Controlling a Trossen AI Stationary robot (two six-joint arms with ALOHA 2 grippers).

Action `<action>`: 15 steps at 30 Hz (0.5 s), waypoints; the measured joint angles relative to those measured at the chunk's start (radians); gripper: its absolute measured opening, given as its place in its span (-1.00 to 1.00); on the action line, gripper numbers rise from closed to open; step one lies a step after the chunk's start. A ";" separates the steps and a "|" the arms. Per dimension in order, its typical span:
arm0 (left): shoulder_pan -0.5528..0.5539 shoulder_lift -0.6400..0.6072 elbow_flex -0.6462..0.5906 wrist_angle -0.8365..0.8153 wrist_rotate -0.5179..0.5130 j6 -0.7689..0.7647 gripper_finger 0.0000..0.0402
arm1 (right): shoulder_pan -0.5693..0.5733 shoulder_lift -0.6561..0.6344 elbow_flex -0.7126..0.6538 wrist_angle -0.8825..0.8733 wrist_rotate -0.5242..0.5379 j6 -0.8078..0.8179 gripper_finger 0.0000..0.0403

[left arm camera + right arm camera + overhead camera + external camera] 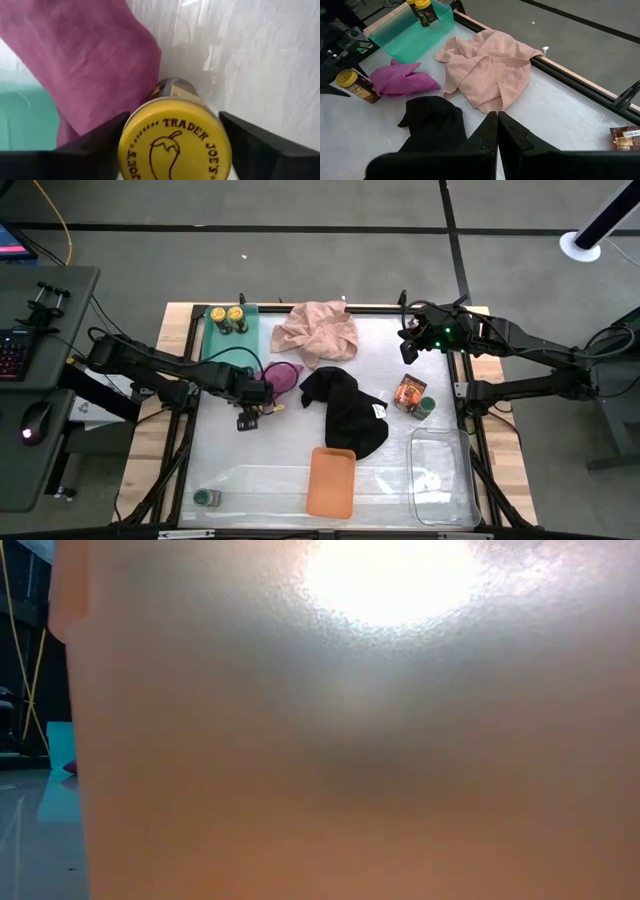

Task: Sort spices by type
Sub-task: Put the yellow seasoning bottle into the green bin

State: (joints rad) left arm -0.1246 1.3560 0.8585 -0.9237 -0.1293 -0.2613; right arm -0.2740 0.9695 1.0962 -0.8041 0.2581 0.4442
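Note:
My left gripper (248, 416) is closing on a small jar with a yellow lid (175, 146) beside the magenta cloth (281, 375). The jar also shows in the right wrist view (356, 85). Two more yellow-lidded jars (229, 317) stand in the green tray (222, 342) at the far left. An orange-brown packet (408, 393) lies flat on the table next to a green-lidded jar (427, 405). Another green-lidded jar (207, 497) stands near the front left corner. My right gripper (408, 345) is shut and empty at the far right, above the table. My left gripper has the jar between its two fingers (97, 145), one on either side just below the yellow lid (131, 131). The lid faces back toward the wrist. The jar is tilted (364, 91), its base down by the magenta cloth; whether the base touches the table I cannot tell.
A pink cloth (318, 332) lies at the far middle and a black cloth (345, 410) at the centre. An orange tray (331, 480) and a clear tray (438, 475) stand along the near edge. The orange tray (350, 740) fills the low view.

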 joint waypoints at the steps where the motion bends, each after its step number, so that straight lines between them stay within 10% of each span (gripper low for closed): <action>1: 0.000 0.000 0.000 0.000 -0.001 -0.003 0.27 | 0.000 0.000 0.000 0.000 0.000 0.000 -1.00; 4: 0.002 0.000 0.019 -0.005 0.001 -0.024 -0.05 | 0.000 0.000 0.000 -0.008 0.000 0.000 -1.00; 10: 0.028 -0.006 0.216 -0.046 0.041 0.002 -0.05 | 0.000 0.000 0.000 -0.011 0.000 0.000 -1.00; 15: 0.123 -0.022 0.486 -0.133 -0.276 0.146 -0.05 | 0.000 0.000 0.000 -0.011 0.000 0.000 -1.00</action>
State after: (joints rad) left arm -0.0020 1.3344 1.3440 -1.0571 -0.4057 -0.1155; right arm -0.2741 0.9695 1.0962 -0.8154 0.2584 0.4446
